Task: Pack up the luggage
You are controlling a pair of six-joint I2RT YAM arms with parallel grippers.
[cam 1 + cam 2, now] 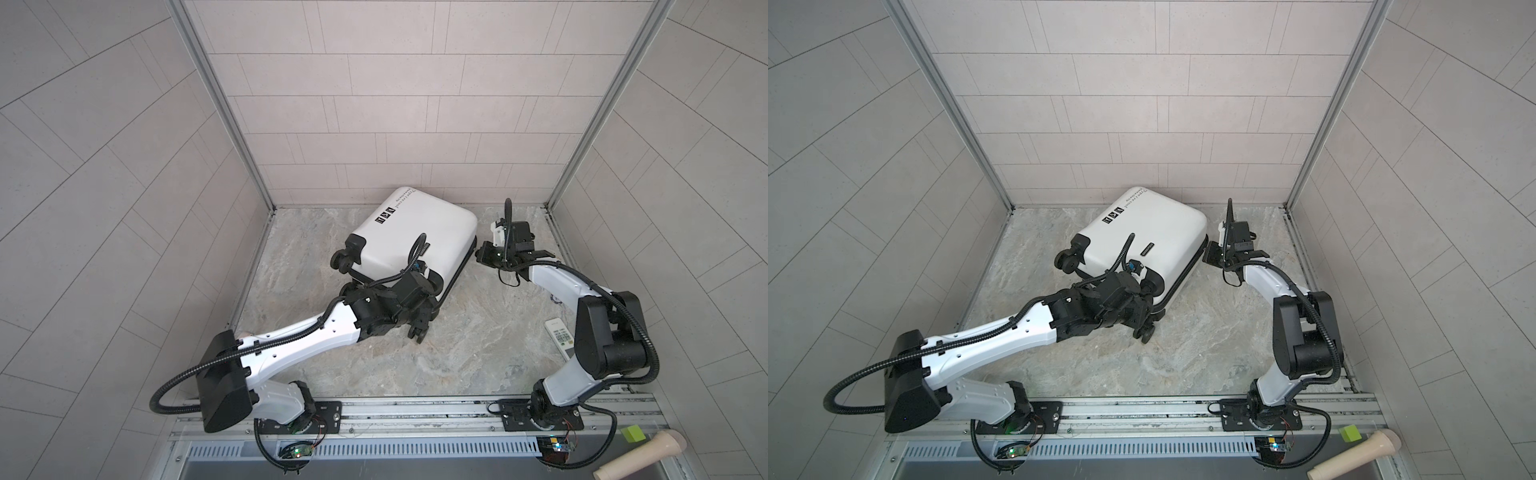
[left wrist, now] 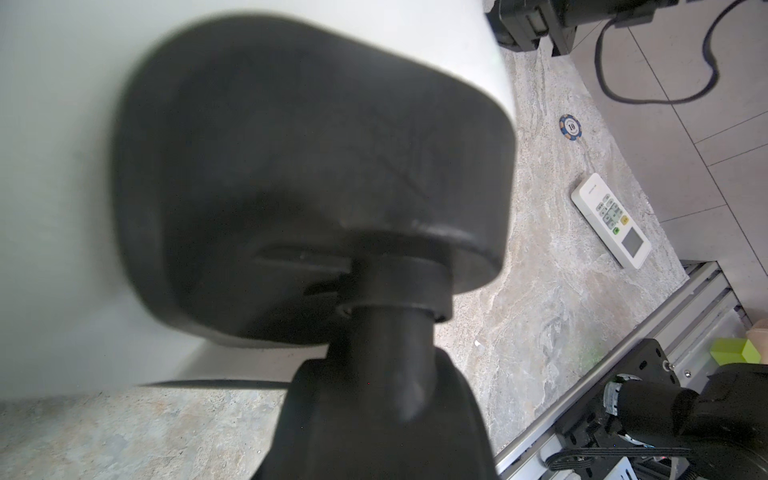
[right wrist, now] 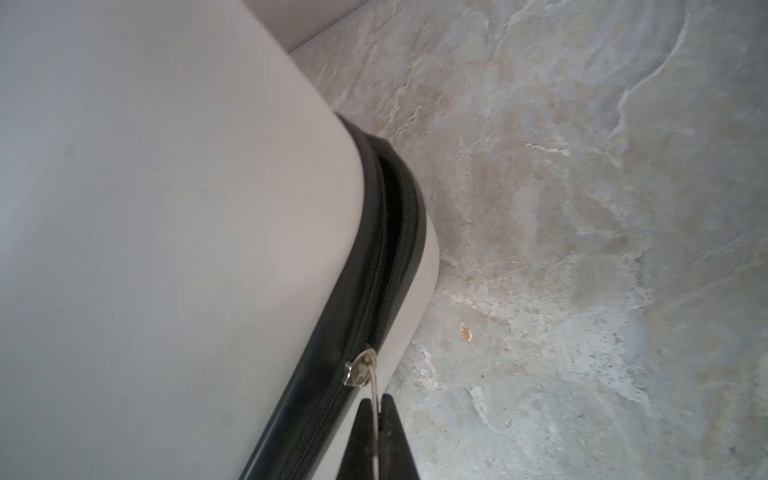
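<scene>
White remote (image 1: 561, 337) lies near right, a chip (image 2: 570, 126) marked "10" beyond it; the left gripper (image 1: 419, 316), arm stretched low from near left, sits at the near wheel (image 1: 415, 335), jaws hidden, perhaps around it; the luggage (image 1: 415, 241) lies flat at far centre, wheels near-left, long axis running far-right, shell lettering (image 1: 409, 195) unreadable; the right gripper (image 3: 376, 436), elbow raised, pinches the zipper pull (image 3: 360, 370).
</scene>
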